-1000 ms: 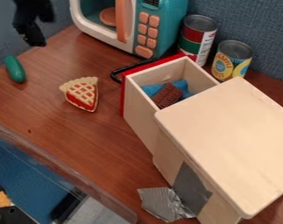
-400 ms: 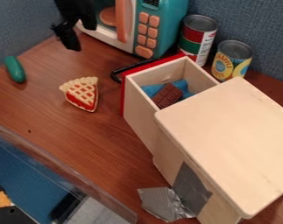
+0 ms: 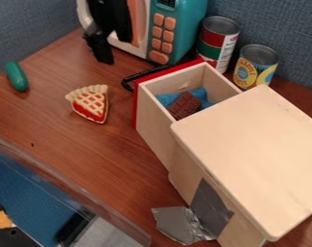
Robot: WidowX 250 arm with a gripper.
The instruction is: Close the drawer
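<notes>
Drawer (image 3: 153,128), red-fronted — standing open from its wooden cabinet (image 3: 248,149), chocolate bar (image 3: 184,105) inside. Pincer (image 3: 105,50), black, before the toy microwave (image 3: 177,29) — cannot tell whether spread or pressed together. Pie slice (image 3: 91,103), one, on the counter (image 3: 74,144).

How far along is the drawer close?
Done: no closing visible; the drawer juts from the wooden cabinet, chocolate bar and blue item exposed inside.
In hand: nothing evident; the gripper hangs by the microwave, off the black handle.
Left: likely reach the red front, then push it in to the cabinet.
</notes>
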